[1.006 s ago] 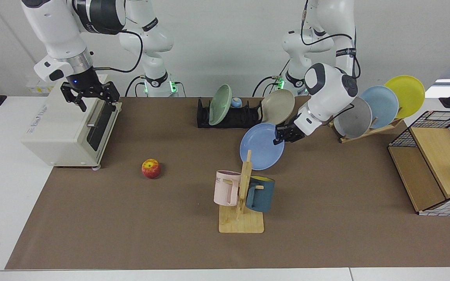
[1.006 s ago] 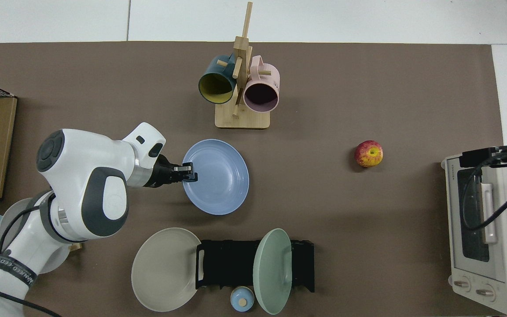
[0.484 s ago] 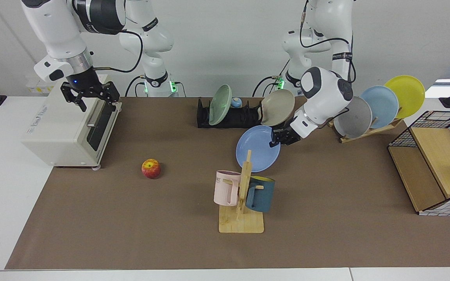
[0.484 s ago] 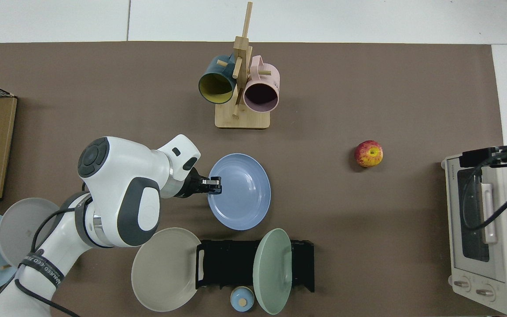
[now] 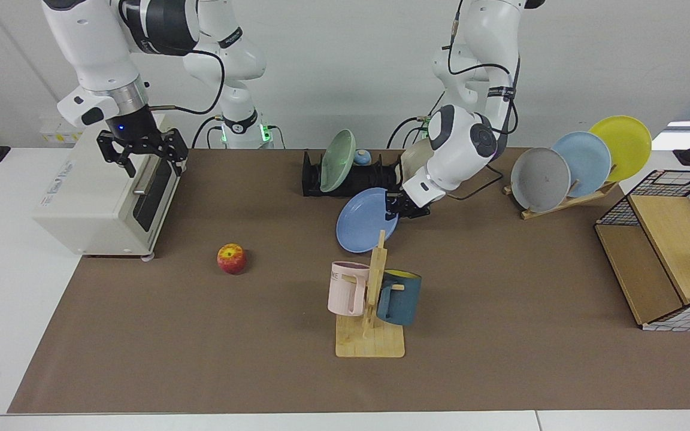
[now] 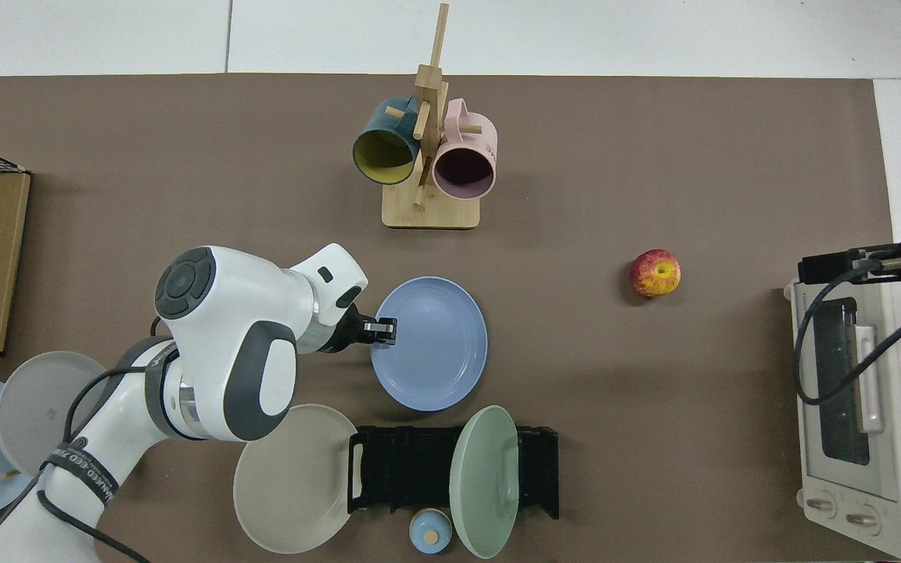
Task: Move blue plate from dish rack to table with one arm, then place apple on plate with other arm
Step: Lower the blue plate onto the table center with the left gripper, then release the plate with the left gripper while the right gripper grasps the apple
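My left gripper (image 5: pixel 394 205) (image 6: pixel 385 331) is shut on the rim of the blue plate (image 5: pixel 364 221) (image 6: pixel 433 342). The plate hangs tilted a little above the brown mat, just in front of the black dish rack (image 5: pixel 351 177) (image 6: pixel 419 473). The red and yellow apple (image 5: pixel 231 258) (image 6: pixel 655 273) lies on the table (image 5: pixel 201 335) away from the plate. My right gripper (image 5: pixel 142 152) waits open above the toaster oven, far from the apple.
A green plate (image 5: pixel 338 152) stands in the dish rack and a beige plate (image 6: pixel 290 477) leans at its end. A wooden mug stand (image 5: pixel 371 311) with a pink and a dark blue mug is near the plate. A wooden plate rack (image 5: pixel 578 164), a wire-sided box (image 5: pixel 668 251) and a toaster oven (image 5: pixel 108 194) line the sides.
My left arm has carried the blue plate sideways towards the apple's side and closer to the dish rack, lowering it. The right gripper has shifted slightly over the toaster oven.
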Controlling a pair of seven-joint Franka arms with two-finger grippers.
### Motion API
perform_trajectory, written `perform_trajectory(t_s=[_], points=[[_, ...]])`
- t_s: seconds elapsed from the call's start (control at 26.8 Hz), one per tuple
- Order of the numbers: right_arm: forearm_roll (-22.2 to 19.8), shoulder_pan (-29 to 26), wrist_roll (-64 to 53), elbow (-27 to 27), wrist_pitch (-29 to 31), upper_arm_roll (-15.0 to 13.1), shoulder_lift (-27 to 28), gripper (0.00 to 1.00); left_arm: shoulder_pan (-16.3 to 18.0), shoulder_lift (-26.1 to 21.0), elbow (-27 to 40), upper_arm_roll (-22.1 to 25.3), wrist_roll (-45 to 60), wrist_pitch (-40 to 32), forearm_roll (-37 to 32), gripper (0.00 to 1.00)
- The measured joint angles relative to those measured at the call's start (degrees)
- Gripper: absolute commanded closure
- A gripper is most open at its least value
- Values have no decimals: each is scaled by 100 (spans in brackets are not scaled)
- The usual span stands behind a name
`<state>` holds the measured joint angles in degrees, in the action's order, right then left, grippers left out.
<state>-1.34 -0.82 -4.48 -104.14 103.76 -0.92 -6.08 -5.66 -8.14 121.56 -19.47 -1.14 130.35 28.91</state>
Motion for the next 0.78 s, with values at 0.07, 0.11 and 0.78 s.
perform_trajectory(t_s=[0.07, 0.11, 0.78], points=[[0, 74, 1, -45, 43, 8, 44, 0, -5, -3, 0, 0, 1, 32, -84, 34], [0, 112, 3, -84, 87, 13, 76, 0, -6, -4, 0, 0, 1, 40, -99, 31], [304, 473, 42, -622, 2007, 44, 1498, 0, 29, 145, -571, 243, 790, -234, -1773, 10]])
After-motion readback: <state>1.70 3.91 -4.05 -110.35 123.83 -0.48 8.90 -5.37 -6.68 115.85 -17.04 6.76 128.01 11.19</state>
